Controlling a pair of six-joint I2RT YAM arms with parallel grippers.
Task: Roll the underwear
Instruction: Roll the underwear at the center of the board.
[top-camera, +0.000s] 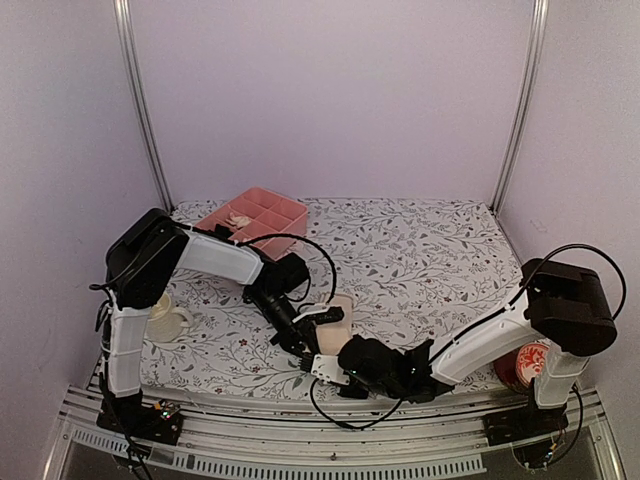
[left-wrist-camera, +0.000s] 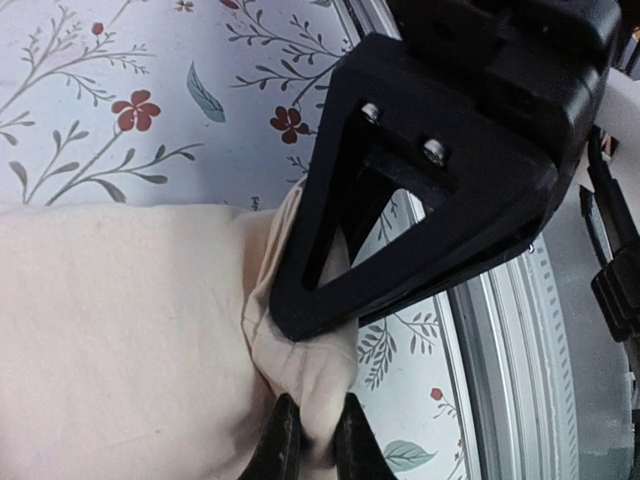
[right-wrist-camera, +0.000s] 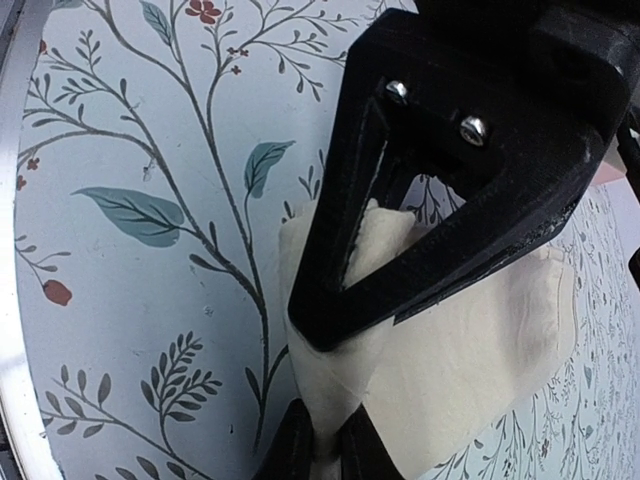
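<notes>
Left wrist: edge rail (left-wrist-camera: 500, 330) of the surface (left-wrist-camera: 80, 120) just beside.
Left end effector (left-wrist-camera: 315, 445) and right end effector (right-wrist-camera: 320, 445) both pinch the peach underwear (left-wrist-camera: 120, 340).

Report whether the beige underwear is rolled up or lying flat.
Not rolled: the beige underwear lies mostly flat, only its corners bunched where the left gripper and right gripper pinch it.

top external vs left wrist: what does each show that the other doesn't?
Only top external: the pink tray at the back left, a pale cup beside the left arm's base, and a red-patterned item by the right arm's base. Only left wrist: the edge of the underwear bunched and pinched in the shut left pincer, and red flowers in the print. Both: the peach underwear, the left pincer and the floral tablecloth.
</notes>
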